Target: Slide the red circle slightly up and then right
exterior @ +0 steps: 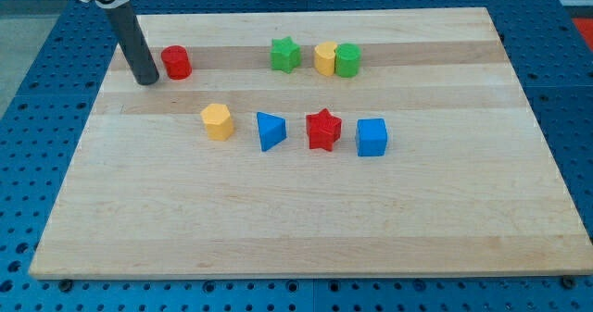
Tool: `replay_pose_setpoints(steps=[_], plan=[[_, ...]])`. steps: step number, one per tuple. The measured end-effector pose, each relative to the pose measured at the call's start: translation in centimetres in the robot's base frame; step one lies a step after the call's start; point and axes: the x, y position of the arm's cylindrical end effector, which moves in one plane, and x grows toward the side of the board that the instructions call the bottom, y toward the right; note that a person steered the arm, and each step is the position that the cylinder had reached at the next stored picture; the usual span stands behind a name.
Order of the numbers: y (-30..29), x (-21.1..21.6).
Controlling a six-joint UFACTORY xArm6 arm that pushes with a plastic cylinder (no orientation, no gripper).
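Observation:
The red circle [176, 62], a short red cylinder, stands on the wooden board [296, 219] near the view's top left. My tip [146, 80] rests on the board just left of the red circle, close to its side or touching it; I cannot tell which. The dark rod rises from the tip toward the view's top left corner.
A green star [285, 55], a yellow heart [324, 58] and a green cylinder [347, 60] stand in a row at the top middle. Below them stand a yellow hexagon [217, 121], a blue triangle [270, 131], a red star [323, 129] and a blue cube [372, 137].

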Motion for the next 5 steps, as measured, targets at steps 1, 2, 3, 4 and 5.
replay_pose_setpoints(steps=[1, 2, 3, 4, 5], plan=[[1.2, -2.2], [4.1, -2.9], [7.8, -2.9], [11.1, -3.0], [11.9, -3.0]])
